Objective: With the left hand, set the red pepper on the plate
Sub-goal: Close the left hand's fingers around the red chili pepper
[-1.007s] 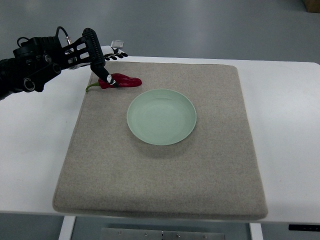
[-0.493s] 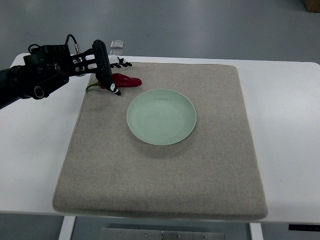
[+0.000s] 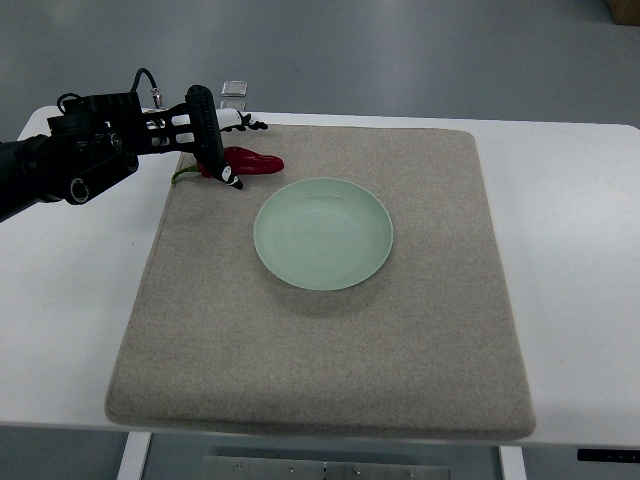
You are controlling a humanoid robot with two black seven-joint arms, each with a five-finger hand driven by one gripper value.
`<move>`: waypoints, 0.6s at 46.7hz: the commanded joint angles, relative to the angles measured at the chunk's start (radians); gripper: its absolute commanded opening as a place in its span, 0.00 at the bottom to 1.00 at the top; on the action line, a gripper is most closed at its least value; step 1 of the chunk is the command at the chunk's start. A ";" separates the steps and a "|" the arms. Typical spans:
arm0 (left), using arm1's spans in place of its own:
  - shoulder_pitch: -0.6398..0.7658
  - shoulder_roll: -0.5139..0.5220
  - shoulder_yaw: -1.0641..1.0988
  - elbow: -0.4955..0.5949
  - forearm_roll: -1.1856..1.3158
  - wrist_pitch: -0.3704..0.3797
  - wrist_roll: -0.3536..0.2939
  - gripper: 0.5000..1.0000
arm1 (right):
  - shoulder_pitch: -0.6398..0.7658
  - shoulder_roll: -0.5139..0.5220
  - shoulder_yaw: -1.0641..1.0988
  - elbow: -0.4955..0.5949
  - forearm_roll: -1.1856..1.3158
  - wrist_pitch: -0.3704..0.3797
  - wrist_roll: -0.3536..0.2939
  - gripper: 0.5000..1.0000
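Change: the left hand is sitting lower and closer over the red pepper than a second ago, and has hardly shifted in the last half second; the pepper is lying where it lay before.
Meaning for the task: the reach seems to be ending and the grasp is probably starting; the lift and the carry to the plate are still to come.
Hand pose: the black arm is coming in from the left edge and the hand is pointing right and down, with one dark finger crossing the pepper's stem end and its tip resting at the near side of it.
Hand state: the other fingers are showing at the far side of the pepper, so the hand is straddling it; whether it is already pinching the pepper I cannot tell.
Pepper: lying flat on the grey mat at its far left, just left of and beyond the plate, not touching the rim.
Plate: pale green, sitting empty near the mat's middle.
Right hand: not showing anywhere.
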 commanded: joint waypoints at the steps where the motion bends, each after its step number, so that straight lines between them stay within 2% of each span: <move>1: 0.000 0.000 0.000 0.001 0.005 -0.004 0.000 0.81 | 0.000 0.000 0.000 0.000 0.000 0.000 0.000 0.86; 5: 0.002 0.000 0.000 0.001 0.005 -0.005 0.000 0.77 | 0.000 0.000 0.000 0.000 0.000 0.000 0.000 0.86; 11: 0.000 0.000 0.012 0.003 0.010 -0.005 0.000 0.57 | 0.000 0.000 0.000 0.000 0.000 0.000 0.000 0.86; 14: 0.000 0.000 0.031 0.001 0.015 -0.005 0.000 0.55 | 0.000 0.000 0.000 0.000 0.000 0.000 0.000 0.86; 16: 0.000 0.000 0.035 0.001 0.015 -0.005 0.000 0.48 | 0.000 0.000 0.000 0.000 0.000 0.000 0.000 0.86; 22: 0.000 0.000 0.035 0.000 0.015 -0.005 0.000 0.47 | 0.000 0.000 0.000 0.000 0.000 0.000 0.000 0.86; 28: 0.000 0.000 0.037 0.000 0.015 -0.005 0.000 0.29 | 0.000 0.000 0.000 0.000 0.000 0.000 0.000 0.86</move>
